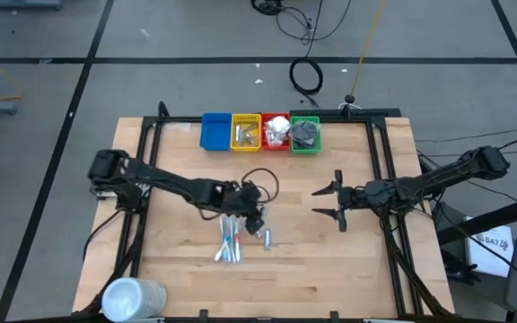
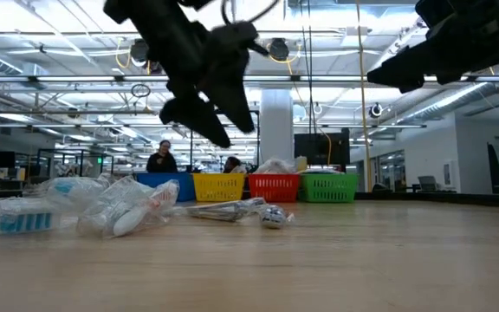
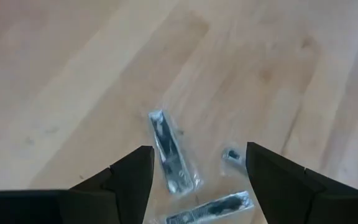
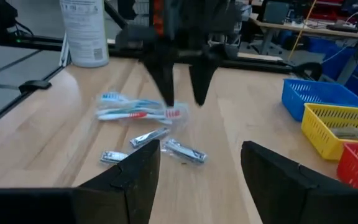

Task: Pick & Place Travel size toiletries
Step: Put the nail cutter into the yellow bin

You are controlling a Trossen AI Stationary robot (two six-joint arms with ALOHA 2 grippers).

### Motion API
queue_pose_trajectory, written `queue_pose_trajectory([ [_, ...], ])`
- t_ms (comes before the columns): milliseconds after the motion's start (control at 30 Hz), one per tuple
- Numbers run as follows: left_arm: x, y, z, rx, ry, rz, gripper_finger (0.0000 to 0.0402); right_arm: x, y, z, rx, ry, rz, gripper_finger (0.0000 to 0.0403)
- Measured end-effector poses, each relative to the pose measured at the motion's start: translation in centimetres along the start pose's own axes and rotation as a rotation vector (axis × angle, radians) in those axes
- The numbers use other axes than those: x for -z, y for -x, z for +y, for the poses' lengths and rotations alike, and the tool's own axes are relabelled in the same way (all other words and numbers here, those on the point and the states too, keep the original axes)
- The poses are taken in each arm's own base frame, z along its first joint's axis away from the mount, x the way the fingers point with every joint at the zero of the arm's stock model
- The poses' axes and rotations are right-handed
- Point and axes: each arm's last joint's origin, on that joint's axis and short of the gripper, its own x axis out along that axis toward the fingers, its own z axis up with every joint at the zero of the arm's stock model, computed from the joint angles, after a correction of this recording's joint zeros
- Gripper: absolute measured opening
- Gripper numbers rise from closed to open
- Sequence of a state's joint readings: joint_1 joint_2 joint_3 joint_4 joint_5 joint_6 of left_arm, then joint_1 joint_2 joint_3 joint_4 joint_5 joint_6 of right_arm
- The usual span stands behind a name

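Here, left gripper [image 1: 257, 213] poised open and empty above the wrapped toothbrushes [image 1: 229, 244] and short silver tubes [image 4: 184, 151] near the table's [image 1: 348, 269] front centre; right gripper [image 1: 330, 203] parked open, well apart. Likely hazards: crinkly wrap slipping from the fingers, or two overlapping packets lifted together and dropped into the wrong bin [image 1: 214, 131]. Exact count of tubes hard to settle; pile partly masked by the arm from above.

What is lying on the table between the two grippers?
Nothing: in the high view, bare wood separates the left gripper from the right gripper. The wrapped toothbrushes lie below the left gripper, not between.
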State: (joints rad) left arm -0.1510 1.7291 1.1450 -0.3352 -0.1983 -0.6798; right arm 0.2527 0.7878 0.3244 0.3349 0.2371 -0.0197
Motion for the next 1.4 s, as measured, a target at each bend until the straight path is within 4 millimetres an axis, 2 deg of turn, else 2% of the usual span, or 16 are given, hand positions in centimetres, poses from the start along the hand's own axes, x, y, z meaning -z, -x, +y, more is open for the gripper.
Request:
queue_pose_trajectory([
  [133, 0.3, -2.5, -0.5, -0.032, -0.003, 0.050, 0.0250, 0.0, 0.2, 0.0, -0.001, 0.015, 0.005, 0.0212],
  [367, 0.8, -5.1, -0.2, -0.114, 0.031, 0.061, 0.0250, 0.1, 0.3, -0.1, -0.002, 0.023, 0.016, 0.0212],
  [967, 2.5, -7.6, 0.6, -0.216, 0.023, 0.109, 0.0250, 0.1, 0.3, -0.1, -0.002, 0.022, 0.016, 0.0212],
  [1200, 2.9, -8.0, 0.9, -0.255, 0.036, 0.131, 0.0250, 0.1, 0.3, -0.1, 0.001, 0.022, 0.015, 0.0212],
  [1300, 3.0, -7.9, 1.0, -0.266, 0.032, 0.142, 0.0236, 0.1, 0.3, -0.1, 0.001, 0.020, 0.017, 0.0212],
  [1400, 3.1, -7.9, 1.1, -0.270, 0.032, 0.148, 0.0198, 0.1, 0.3, -0.1, 0.001, 0.020, 0.020, 0.0212],
])
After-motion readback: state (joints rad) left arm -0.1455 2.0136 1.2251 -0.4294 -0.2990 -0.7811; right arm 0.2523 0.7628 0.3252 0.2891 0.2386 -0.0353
